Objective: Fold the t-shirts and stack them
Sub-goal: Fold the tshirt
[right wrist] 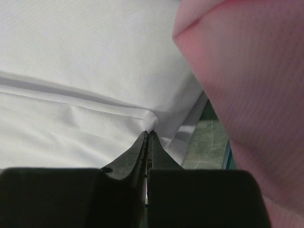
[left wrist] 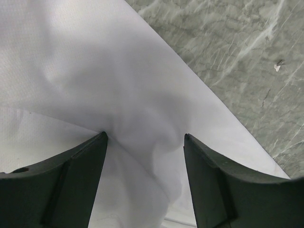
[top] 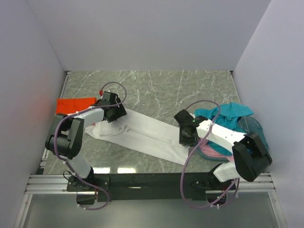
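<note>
While the white t-shirt (top: 147, 135) lies in a long band from 10 o'clock toward 4 o'clock across the table (top: 156, 90), the left gripper (top: 116, 113) sits over its 10 o'clock end. Its jaws are spread, with cloth bunched between the fingers (left wrist: 71, 185) but not pinched. The right gripper (top: 186, 137) is clenched on the shirt's folded edge at the 4 o'clock end, just beside the pink t-shirt (top: 209, 152). The orange t-shirt (top: 73, 105) lies at the 9 o'clock edge. The teal t-shirt (top: 230, 114) spills over the basket (top: 256, 127) at 3 o'clock. Bare marble runs open from 11 to 1 o'clock.
</note>
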`<state>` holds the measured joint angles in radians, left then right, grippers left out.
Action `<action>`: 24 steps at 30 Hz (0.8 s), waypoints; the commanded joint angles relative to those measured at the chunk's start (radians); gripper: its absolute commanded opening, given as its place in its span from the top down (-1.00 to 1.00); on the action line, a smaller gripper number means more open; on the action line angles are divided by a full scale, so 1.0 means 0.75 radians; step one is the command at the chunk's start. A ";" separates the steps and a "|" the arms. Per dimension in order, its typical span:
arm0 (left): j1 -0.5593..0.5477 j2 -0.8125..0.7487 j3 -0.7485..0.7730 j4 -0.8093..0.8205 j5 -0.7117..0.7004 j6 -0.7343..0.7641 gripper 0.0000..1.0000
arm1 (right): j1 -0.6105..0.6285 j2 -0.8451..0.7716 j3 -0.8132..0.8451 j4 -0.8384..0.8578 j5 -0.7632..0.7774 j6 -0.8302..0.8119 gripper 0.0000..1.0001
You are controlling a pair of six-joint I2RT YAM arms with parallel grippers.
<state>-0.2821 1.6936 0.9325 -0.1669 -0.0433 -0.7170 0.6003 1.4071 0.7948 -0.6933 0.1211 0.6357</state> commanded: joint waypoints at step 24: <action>0.037 0.135 0.008 -0.082 0.037 0.040 -0.47 | 0.149 -0.234 -0.023 -0.125 0.033 0.040 0.64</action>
<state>-0.2623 1.7290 0.9691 -0.1570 -0.0151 -0.7143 0.7006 1.2800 0.7597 -0.7345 0.1196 0.6514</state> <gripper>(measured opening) 0.728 0.153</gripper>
